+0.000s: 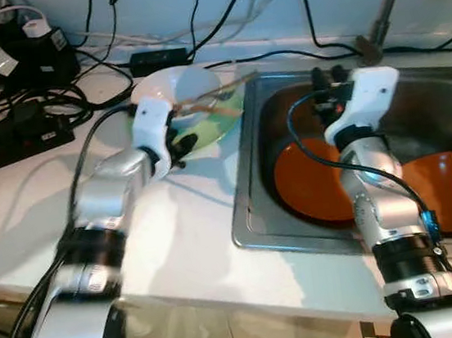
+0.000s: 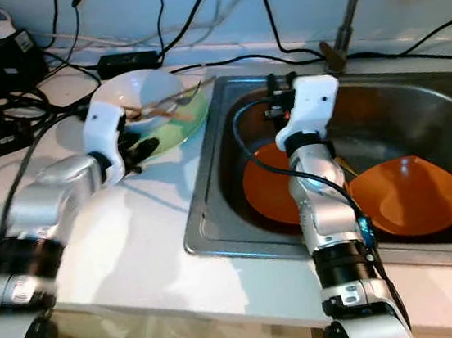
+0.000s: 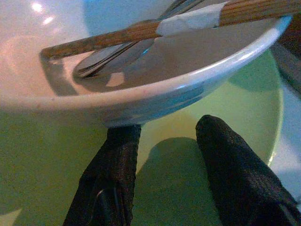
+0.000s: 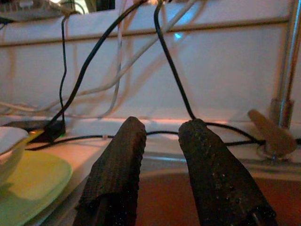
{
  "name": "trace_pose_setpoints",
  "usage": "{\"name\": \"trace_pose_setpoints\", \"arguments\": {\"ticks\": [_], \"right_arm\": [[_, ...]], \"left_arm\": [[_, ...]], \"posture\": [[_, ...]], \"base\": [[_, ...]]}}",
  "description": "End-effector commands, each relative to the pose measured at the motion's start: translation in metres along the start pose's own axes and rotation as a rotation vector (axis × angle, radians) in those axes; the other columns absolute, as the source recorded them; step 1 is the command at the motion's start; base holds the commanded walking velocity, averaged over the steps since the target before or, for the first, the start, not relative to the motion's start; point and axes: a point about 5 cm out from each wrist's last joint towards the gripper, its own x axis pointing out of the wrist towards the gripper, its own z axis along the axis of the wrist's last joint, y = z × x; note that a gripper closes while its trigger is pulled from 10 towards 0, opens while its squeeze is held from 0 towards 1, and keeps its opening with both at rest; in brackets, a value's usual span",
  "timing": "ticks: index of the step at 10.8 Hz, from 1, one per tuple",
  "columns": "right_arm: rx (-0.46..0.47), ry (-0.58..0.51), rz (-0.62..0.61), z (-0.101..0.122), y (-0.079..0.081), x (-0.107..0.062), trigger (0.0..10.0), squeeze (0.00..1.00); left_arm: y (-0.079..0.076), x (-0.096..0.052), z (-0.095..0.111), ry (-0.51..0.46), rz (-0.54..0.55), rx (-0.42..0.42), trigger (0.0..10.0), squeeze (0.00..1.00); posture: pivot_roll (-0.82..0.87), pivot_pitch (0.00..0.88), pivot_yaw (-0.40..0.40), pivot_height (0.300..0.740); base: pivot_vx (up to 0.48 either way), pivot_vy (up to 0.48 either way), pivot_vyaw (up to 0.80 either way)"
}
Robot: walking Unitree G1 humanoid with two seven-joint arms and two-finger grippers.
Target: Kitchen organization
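Note:
A white bowl (image 1: 176, 88) sits on a pale green plate (image 1: 222, 124) on the counter, just left of the sink. Wooden chopsticks (image 3: 117, 35) and a metal spoon (image 3: 103, 59) lie in the bowl. My left gripper (image 1: 180, 146) is open at the plate's near edge, its fingers (image 3: 113, 174) over the green surface and just short of the bowl's wall. My right gripper (image 1: 323, 83) hangs open above the back of the steel sink (image 1: 251, 207), nothing between its fingers (image 4: 117, 165). In the sink lie an orange plate (image 1: 302, 180) and an orange bowl (image 2: 411, 196).
Black power strips (image 1: 8, 142) and tangled cables (image 1: 31, 57) crowd the counter's back left. A faucet stem (image 1: 391, 0) rises behind the sink, with cords running along the wall. Bare white counter (image 1: 193, 239) stretches in front of the plate to the near edge.

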Motion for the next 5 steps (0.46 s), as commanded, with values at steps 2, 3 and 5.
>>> {"name": "trace_pose_setpoints", "arguments": {"ticks": [2, 3, 5], "right_arm": [[0.013, 0.000, 0.013, 0.002, 0.005, 0.004, 10.0, 0.00], [0.013, 0.002, 0.014, 0.001, 0.004, 0.005, 10.0, 0.00], [0.012, 0.006, 0.013, 0.000, 0.002, 0.007, 10.0, 0.00]], "left_arm": [[0.000, -0.013, -0.025, 0.110, 0.003, -0.023, 10.0, 0.00], [-0.001, -0.026, -0.024, 0.108, 0.014, -0.021, 10.0, 0.00], [-0.002, -0.042, -0.025, 0.108, 0.034, -0.021, 10.0, 0.00]], "posture": [[0.21, 0.079, 0.000, 0.740], [0.23, 0.085, -0.004, 0.740], [0.26, 0.090, -0.016, 0.740]], "base": [[0.000, 0.000, 0.00], [0.000, 0.000, 0.00], [0.000, 0.000, 0.00]]}}
